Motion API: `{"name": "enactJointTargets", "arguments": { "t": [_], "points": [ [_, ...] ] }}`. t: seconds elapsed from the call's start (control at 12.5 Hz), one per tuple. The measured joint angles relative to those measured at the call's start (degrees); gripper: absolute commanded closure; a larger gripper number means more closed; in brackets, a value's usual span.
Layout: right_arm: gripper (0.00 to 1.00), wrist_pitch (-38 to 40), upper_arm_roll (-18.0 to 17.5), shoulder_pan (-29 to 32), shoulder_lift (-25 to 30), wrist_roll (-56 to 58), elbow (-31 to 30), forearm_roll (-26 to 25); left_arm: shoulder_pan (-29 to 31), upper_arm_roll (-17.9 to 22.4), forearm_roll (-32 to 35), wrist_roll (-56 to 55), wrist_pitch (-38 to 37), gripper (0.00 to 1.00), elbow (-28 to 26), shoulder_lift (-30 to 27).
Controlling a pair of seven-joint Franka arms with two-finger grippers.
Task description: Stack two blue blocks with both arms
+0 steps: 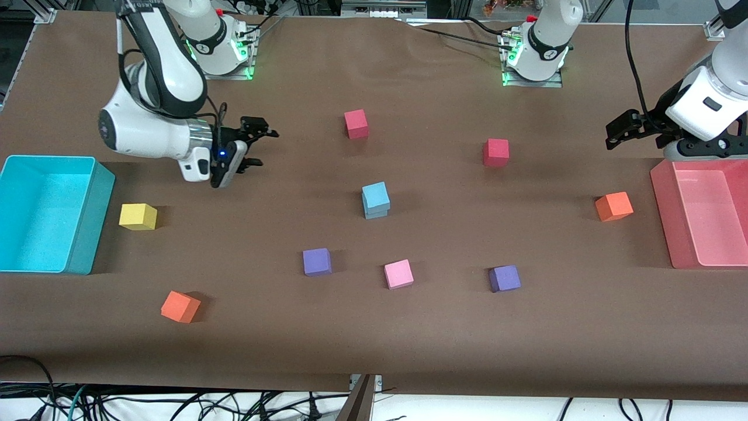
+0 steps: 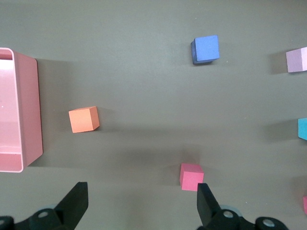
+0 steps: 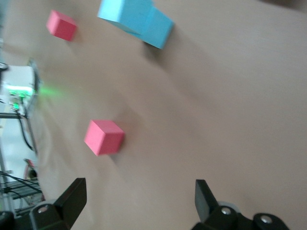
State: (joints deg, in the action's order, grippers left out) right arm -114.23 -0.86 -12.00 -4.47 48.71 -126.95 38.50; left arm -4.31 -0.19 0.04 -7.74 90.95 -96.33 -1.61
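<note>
While both white jointed arms hang above the brown table (image 1: 374,339), the right arm's black gripper (image 1: 256,147) is over bare cloth near the large cyan bin (image 1: 87,234), fingers spread wide and empty; the left arm's black gripper (image 1: 620,130) waits likewise spread beside the pink tray (image 1: 663,216). Mid-table, the two small sky-blue matte cubes (image 1: 376,200) sit stacked, slightly askew.

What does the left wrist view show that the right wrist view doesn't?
Only the left wrist view shows the pink bin, an orange block, a purple block and the open left gripper. Only the right wrist view shows the two blue blocks as a stack, one resting on the other, and the open right gripper. Both show the brown table and the red block nearer the left arm's end. Neither gripper holds anything.
</note>
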Motion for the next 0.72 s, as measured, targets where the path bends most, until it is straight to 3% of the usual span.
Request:
{"name": "enactJointTargets", "arguments": {
  "t": [0.4,0.72],
  "points": [
    [0.00,10.76,2.14,1.80,2.09,-18.86,12.97,-24.28,-0.01,-0.13,0.00,0.05,0.18,0.00,-0.84,-0.59],
    [0.00,18.74,1.33,6.80,2.12,-30.06,22.34,-34.52,-0.01,-0.11,0.00,0.21,0.12,0.00,-0.96,-1.02]
  ]
}}
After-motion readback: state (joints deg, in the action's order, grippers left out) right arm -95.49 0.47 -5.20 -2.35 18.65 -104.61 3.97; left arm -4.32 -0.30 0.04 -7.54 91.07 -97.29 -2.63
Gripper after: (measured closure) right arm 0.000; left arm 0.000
